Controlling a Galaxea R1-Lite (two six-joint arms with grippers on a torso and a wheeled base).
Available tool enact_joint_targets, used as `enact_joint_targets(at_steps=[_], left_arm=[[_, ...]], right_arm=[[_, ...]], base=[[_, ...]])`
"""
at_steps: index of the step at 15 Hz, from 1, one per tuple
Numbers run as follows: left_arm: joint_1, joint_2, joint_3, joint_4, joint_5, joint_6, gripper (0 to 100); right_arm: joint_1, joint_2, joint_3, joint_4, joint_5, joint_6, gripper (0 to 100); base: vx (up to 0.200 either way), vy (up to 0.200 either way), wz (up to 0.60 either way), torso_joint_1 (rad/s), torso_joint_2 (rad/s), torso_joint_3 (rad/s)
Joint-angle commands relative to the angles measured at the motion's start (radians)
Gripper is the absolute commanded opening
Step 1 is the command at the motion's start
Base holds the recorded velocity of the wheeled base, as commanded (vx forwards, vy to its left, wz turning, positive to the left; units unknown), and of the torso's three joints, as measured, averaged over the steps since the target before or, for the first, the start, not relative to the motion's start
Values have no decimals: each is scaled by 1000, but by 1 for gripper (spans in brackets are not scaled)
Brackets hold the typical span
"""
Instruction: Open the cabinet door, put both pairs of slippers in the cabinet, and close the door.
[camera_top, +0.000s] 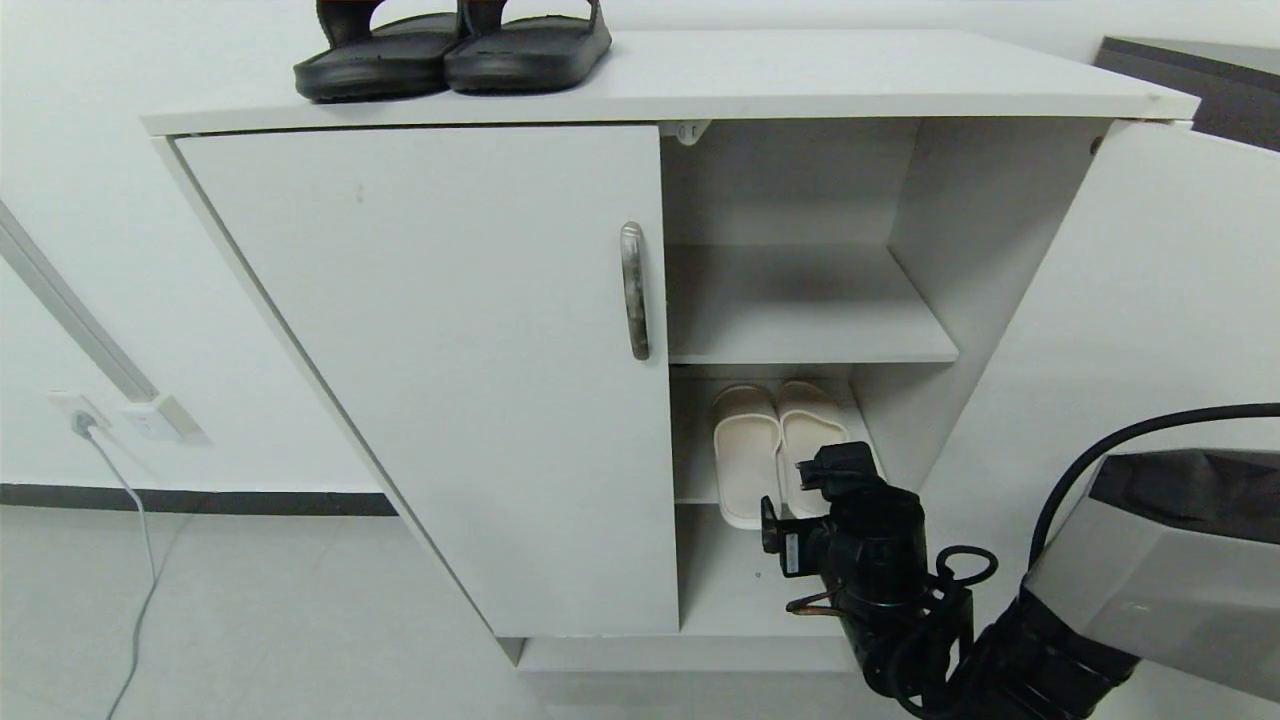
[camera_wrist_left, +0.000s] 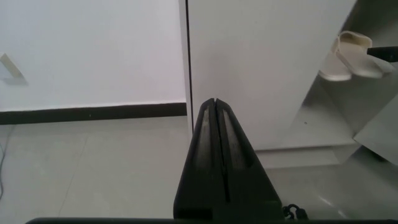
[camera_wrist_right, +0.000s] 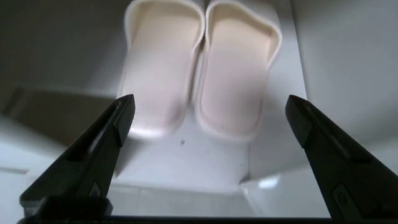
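My right gripper (camera_wrist_right: 211, 104) hangs spread wide and empty, just in front of the heels of the white pair (camera_wrist_right: 202, 68). That pair lies side by side, toes inward, on the lower shelf (camera_top: 692, 450) of the cabinet (camera_top: 700, 85), behind the open right door (camera_top: 1150, 300). I judge that half of the job is done, and the step in hand is to back out cleanly and go for the black pair (camera_top: 455, 55), which sits on the cabinet top, over the closed left door (camera_top: 430, 380).

To do it well, I should pull straight back along the line I face and keep my fingers (camera_wrist_right: 102, 140) parted until they are past the heels, so that nothing drags the white pair with me. From the head view the heels may overhang the shelf's front edge, though I cannot be sure from here. If they do, a light nudge inward first would keep the door from catching them.

Only then should I rise, staying clear of the upper shelf (camera_top: 800, 300) and the top board's lip. The black pair lies close together, so one pinch across both inner walls ought to carry them as one.

My left gripper (camera_wrist_left: 214, 102) is pressed closed on nothing, low beside the cabinet, and can wait there
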Motion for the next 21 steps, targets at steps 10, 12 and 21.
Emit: enact_joint_targets(at_steps=[10,12,21], left_arm=[[0,0,0,0,0,1,0],[0,0,0,0,0,1,0],[0,0,0,0,-2,3,0]], right_arm=[[50,-32,42,-18,-24,-3,100],[49,-44,45,-20,-24,-3,100],[50,-90,67,-15,-24,-11,100]], base=[[-40,0,0,-1,0,1],[0,0,0,0,0,0],[0,0,0,0,0,9]])
